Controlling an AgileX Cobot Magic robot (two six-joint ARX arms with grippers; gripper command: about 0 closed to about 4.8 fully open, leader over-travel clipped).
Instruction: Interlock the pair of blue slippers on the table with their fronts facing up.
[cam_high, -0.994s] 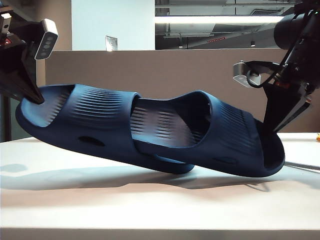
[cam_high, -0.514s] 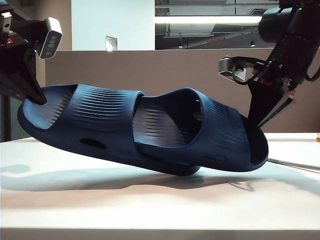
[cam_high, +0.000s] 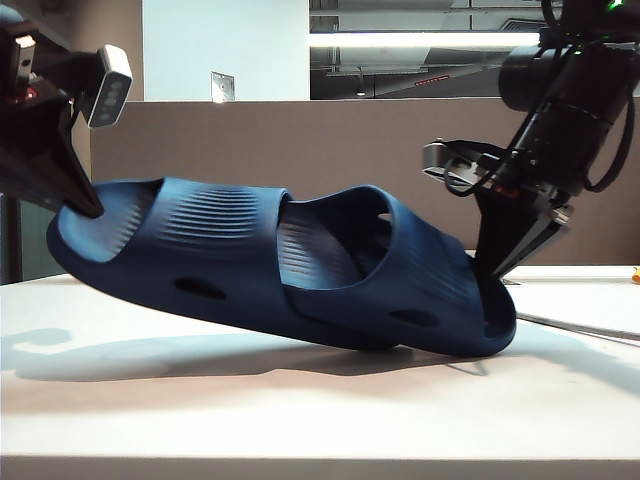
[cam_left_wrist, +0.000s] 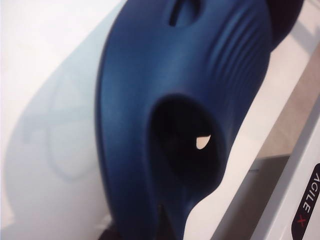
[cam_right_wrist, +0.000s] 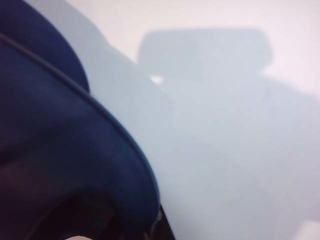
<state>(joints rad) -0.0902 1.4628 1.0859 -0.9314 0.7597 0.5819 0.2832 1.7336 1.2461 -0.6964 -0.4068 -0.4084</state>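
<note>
Exterior view: the left gripper (cam_high: 85, 205), at nine o'clock, pinches the toe of the left slipper (cam_high: 200, 255), raised off the table (cam_high: 300, 410). The right gripper (cam_high: 490, 272), at three o'clock, is clamped on the toe of the right slipper (cam_high: 420, 285), whose heel is tucked under the left slipper's strap.

Left wrist view: the left slipper (cam_left_wrist: 165, 100) fills the frame above the table (cam_left_wrist: 40, 75).

Right wrist view: the right slipper's (cam_right_wrist: 55, 150) edge sits over the pale table (cam_right_wrist: 225, 125).

I can read one marking only: white letters "AGILE" and a red "X" on a black label (cam_left_wrist: 306, 206) on the white frame beyond the table's edge. Nothing else is legible.
</note>
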